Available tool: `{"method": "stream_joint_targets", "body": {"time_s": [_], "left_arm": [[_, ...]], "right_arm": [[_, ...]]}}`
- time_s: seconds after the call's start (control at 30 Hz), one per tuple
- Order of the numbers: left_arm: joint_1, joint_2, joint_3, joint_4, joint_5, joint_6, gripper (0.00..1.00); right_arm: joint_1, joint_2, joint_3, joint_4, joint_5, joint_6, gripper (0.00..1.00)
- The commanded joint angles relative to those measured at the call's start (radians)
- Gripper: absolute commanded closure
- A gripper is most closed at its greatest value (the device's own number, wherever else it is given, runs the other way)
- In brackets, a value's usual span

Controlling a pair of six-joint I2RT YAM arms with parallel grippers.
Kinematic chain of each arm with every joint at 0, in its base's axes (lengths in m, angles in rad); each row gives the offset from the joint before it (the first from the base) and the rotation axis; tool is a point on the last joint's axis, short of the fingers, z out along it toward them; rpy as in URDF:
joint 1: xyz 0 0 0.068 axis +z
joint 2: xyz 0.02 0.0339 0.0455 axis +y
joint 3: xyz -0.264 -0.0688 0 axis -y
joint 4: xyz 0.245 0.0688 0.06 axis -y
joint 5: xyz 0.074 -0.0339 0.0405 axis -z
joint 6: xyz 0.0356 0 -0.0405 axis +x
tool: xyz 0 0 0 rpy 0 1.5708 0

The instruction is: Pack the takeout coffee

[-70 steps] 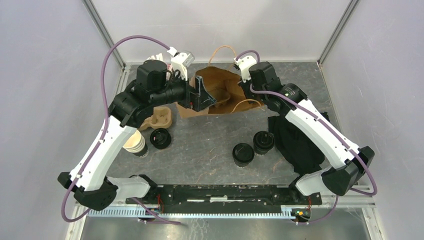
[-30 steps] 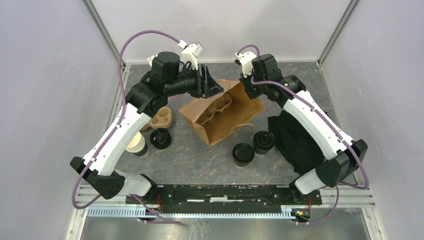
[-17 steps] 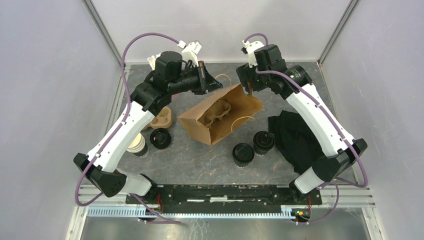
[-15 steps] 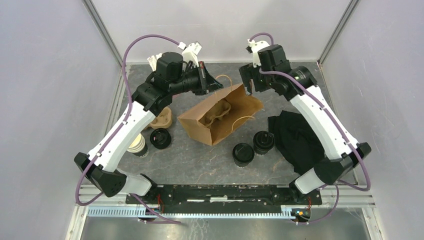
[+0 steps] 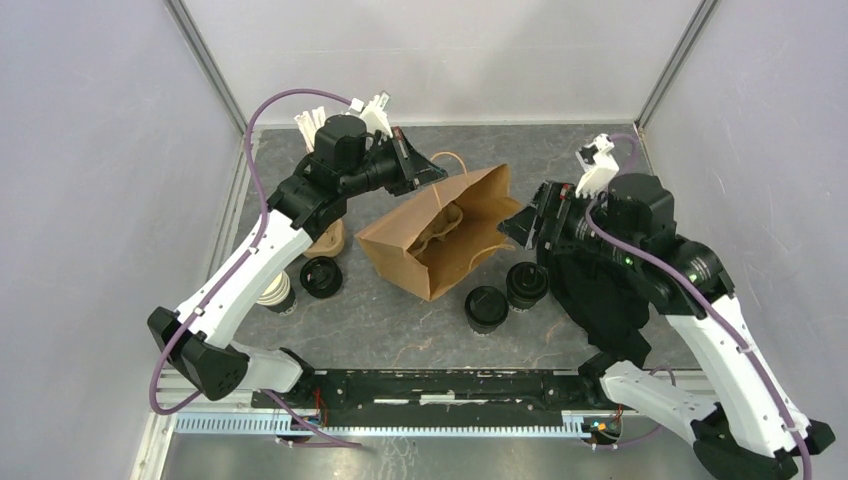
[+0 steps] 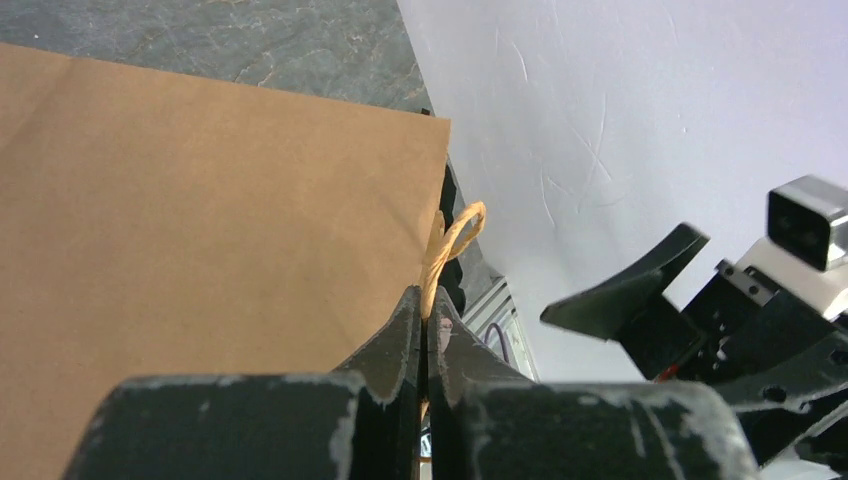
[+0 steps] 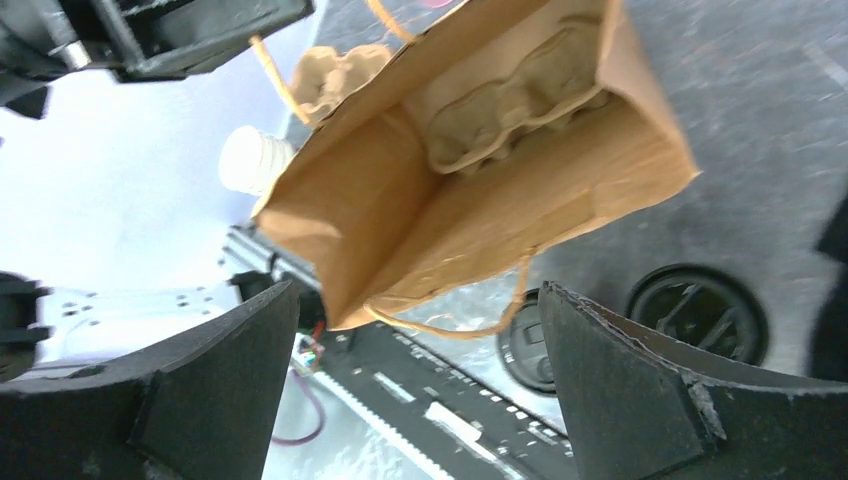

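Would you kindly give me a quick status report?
Left gripper shut on bag handle. Right gripper open, facing bag. Coffee cups outside it; cup carrier inside.

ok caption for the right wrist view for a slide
Open right end effector facing the paper bag's mouth, cup tray inside

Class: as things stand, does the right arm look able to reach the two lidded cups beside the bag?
Probably yes: the right hand is open and close to the lidded cups, which stand beside the paper bag with nothing over them.
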Motion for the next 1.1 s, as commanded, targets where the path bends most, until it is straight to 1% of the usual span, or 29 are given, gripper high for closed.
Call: {"method": "stream_joint_targets", "body": {"time_s": [0.0,0.1,0.2,0.37,0.43,0.53,0.6,0.7,0.73,0.83,0.9,0.93,1.03,1.07], "left_arm": [[0.007,-0.031,-0.014,0.098,-0.03,-0.068,0.98],[0.007,-0.028,-0.031,0.124,-0.043,-0.091,0.98],[0.007,-0.023,-0.036,0.158,-0.046,-0.118,0.98],[0.007,-0.013,-0.034,0.174,-0.044,-0.144,0.98],[0.006,-0.015,-0.039,0.181,-0.037,-0.155,0.98],[0.007,-0.017,-0.04,0.173,-0.042,-0.158,0.98],[0.006,-0.014,-0.031,0.166,-0.049,-0.153,0.98],[0.006,-0.003,-0.005,0.154,-0.051,-0.145,0.98],[0.006,0.0,0.002,0.151,-0.051,-0.145,0.98],[0.008,0.006,0.016,0.148,-0.054,-0.141,0.98],[0.013,-0.001,0.02,0.137,-0.068,-0.133,0.98],[0.019,-0.009,0.02,0.125,-0.09,-0.13,0.98],[0.07,-0.048,-0.004,0.085,-0.14,-0.149,0.98],[0.096,-0.067,-0.014,0.069,-0.159,-0.161,0.98]], "right_arm": [[0.0,-0.066,-0.093,0.102,-0.117,0.193,0.05],[0.002,-0.098,-0.184,0.16,-0.207,0.231,0.08],[0.003,-0.106,-0.269,0.26,-0.289,0.3,0.1],[0.004,-0.124,-0.353,0.354,-0.249,0.382,0.11],[0.003,-0.129,-0.413,0.457,-0.239,0.442,0.11],[0.005,-0.126,-0.474,0.596,-0.189,0.533,0.16],[0.004,-0.109,-0.463,0.627,-0.158,0.546,0.17],[0.004,-0.072,-0.426,0.655,-0.142,0.522,0.19],[0.004,-0.059,-0.416,0.658,-0.136,0.511,0.22],[0.004,-0.019,-0.389,0.674,-0.119,0.478,0.36],[0.005,0.014,-0.363,0.701,-0.11,0.426,0.5],[0.005,0.039,-0.331,0.69,-0.108,0.397,0.61],[0.004,0.106,-0.203,0.7,-0.135,0.292,0.78],[0.005,0.132,-0.168,0.731,-0.159,0.268,0.84]]}}
